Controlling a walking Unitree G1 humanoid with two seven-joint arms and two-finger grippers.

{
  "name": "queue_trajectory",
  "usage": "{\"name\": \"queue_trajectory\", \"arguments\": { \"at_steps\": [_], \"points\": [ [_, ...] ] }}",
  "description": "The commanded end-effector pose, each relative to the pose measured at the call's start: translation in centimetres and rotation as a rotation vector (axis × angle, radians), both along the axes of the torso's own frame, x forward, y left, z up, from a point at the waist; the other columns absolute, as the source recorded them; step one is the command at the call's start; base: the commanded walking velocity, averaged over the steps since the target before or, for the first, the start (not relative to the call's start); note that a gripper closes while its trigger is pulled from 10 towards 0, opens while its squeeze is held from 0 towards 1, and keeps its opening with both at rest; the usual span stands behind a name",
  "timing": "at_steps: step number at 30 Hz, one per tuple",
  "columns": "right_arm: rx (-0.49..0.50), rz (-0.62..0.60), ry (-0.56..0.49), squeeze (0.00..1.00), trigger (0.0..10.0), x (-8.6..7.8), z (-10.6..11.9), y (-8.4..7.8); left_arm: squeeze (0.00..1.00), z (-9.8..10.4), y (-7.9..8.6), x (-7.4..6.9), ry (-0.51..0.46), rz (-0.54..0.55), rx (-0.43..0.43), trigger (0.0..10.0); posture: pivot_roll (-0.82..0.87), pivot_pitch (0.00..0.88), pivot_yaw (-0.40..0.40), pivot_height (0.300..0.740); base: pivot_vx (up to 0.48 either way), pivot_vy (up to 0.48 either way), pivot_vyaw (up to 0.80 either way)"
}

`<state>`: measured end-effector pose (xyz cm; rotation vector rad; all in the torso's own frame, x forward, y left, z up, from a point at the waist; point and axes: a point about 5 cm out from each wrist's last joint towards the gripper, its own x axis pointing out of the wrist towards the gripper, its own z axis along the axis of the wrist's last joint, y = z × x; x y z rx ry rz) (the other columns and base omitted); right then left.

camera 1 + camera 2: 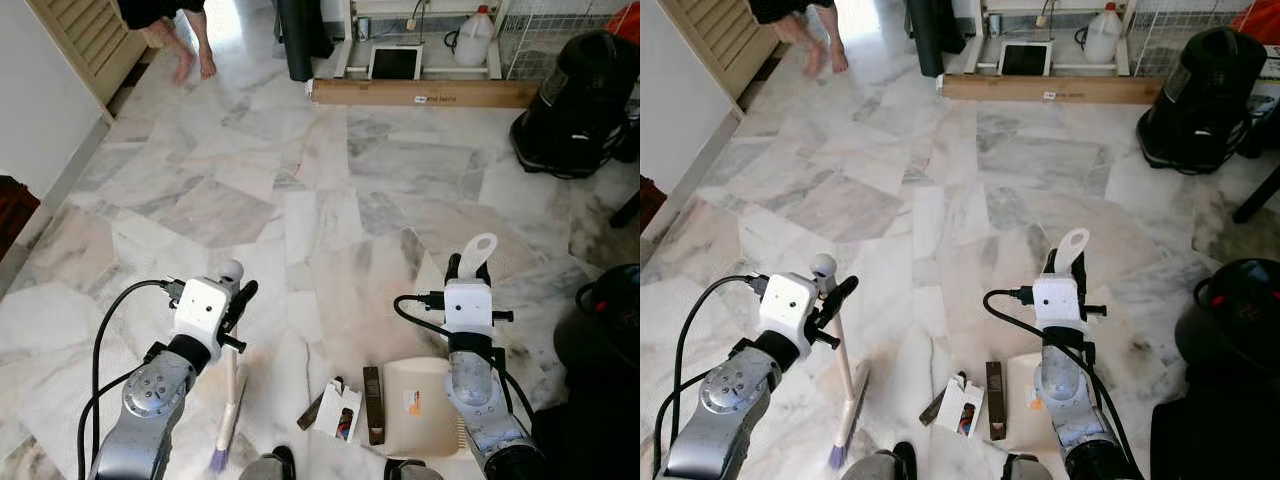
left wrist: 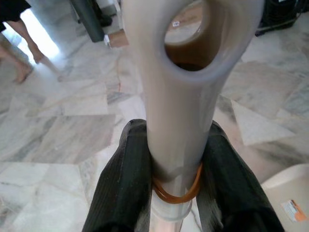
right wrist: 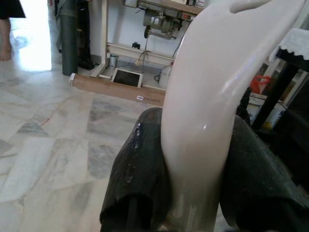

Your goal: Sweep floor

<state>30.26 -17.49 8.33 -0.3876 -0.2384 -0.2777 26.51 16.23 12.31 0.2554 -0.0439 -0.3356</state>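
Observation:
My left gripper (image 1: 240, 292) is shut on the pale handle of a small broom (image 1: 230, 400), low at the left. The broom's stick slants down to purple bristles (image 1: 218, 461) on the marble floor. The left wrist view has both black fingers (image 2: 125, 183) clamping the broom handle (image 2: 183, 96) just above an orange rubber band. My right gripper (image 1: 468, 268) is shut on the white handle (image 1: 478, 250) of a cream dustpan (image 1: 420, 405) resting on the floor. A small carton (image 1: 340, 410) and brown sticks (image 1: 372, 405) lie at the pan's left edge. The right wrist view shows the dustpan handle (image 3: 212, 87) between the fingers.
A long cardboard box (image 1: 420, 92), a framed panel (image 1: 395, 62) and a white jug (image 1: 473, 38) line the far wall. A black vacuum (image 1: 575, 100) stands far right, another dark object (image 1: 610, 320) near right. A person's bare feet (image 1: 190, 60) are far left beside a louvred door (image 1: 85, 40).

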Motion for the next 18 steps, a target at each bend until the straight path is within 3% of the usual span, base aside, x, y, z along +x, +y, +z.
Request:
{"name": "queue_trajectory", "arguments": {
  "at_steps": [1, 18],
  "points": [
    [-0.009, 0.000, -0.013, 0.00, 10.0, -0.2, 0.0, 0.2, 0.00, 0.2, 0.4, -0.4, 0.002, -0.002, 0.011, 10.0, 0.16, 0.302, 0.134, 0.740, 0.000, 0.000, 0.00],
    [-0.038, -0.041, -0.087, 0.00, 10.0, -0.2, 1.2, -0.2, 0.00, 0.4, 0.5, -0.4, -0.009, 0.014, -0.001, 10.0, 0.15, 0.318, 0.138, 0.740, 0.000, 0.000, 0.00]
  ]
}}
